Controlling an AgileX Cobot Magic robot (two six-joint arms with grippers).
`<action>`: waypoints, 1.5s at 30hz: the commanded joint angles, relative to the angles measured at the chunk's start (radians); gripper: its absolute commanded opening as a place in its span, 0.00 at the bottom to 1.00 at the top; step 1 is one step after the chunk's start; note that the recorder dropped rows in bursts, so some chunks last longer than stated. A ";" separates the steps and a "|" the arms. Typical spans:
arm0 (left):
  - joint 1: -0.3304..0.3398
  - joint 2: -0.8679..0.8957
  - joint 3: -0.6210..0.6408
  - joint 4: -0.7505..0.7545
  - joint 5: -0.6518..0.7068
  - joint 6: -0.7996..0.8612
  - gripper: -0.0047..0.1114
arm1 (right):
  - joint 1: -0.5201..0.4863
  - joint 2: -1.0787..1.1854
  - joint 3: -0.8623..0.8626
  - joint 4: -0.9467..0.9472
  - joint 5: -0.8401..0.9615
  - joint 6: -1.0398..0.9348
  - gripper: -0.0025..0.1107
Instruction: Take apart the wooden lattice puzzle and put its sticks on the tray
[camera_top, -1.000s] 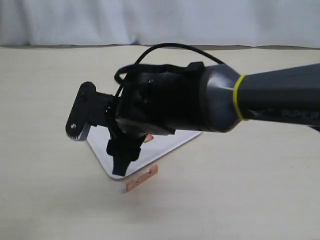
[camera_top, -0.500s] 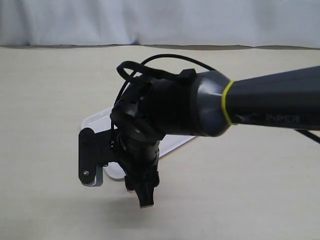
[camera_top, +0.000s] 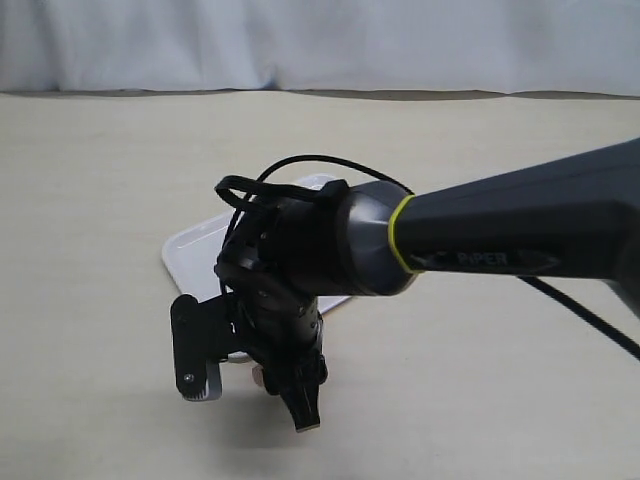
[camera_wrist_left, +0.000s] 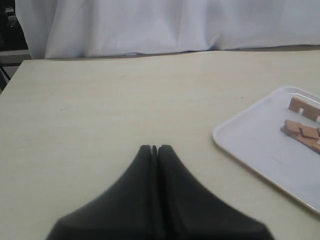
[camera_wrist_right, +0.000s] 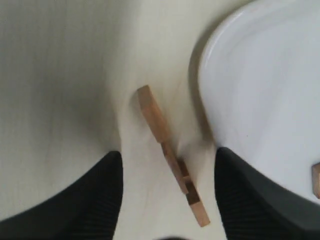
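Note:
One reddish-brown stick (camera_wrist_right: 159, 123) lies flat on the table just off the white tray's (camera_wrist_right: 260, 95) rounded corner. My right gripper (camera_wrist_right: 167, 159) is open and low over it, one finger on each side, not touching. In the exterior view the right gripper (camera_top: 300, 405) points down at the table in front of the tray (camera_top: 195, 250), and only a sliver of the stick (camera_top: 258, 377) shows. Other sticks (camera_wrist_left: 303, 132) lie loose on the tray (camera_wrist_left: 250, 145), one notched stick (camera_wrist_left: 303, 106) apart from them. My left gripper (camera_wrist_left: 154, 148) is shut on nothing, over bare table. No assembled lattice shows.
The right arm (camera_top: 500, 240) reaches across from the right and hides most of the tray in the exterior view. A black cable (camera_top: 290, 168) loops above the wrist. White cloth (camera_wrist_left: 175, 25) hangs along the table's far edge.
The right arm swung down and toward the near edge, from over the tray to the stick lying in front of it. It now covers that stick in the exterior view.

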 joint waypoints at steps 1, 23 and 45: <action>-0.001 -0.003 0.002 0.001 -0.011 0.005 0.04 | -0.003 0.007 0.001 -0.013 -0.003 -0.012 0.31; -0.001 -0.003 0.002 0.001 -0.011 0.005 0.04 | -0.132 0.026 -0.001 -0.633 -0.386 1.335 0.18; -0.001 -0.003 0.002 0.001 -0.011 0.005 0.04 | -0.103 -0.181 -0.043 -0.151 0.040 0.919 0.09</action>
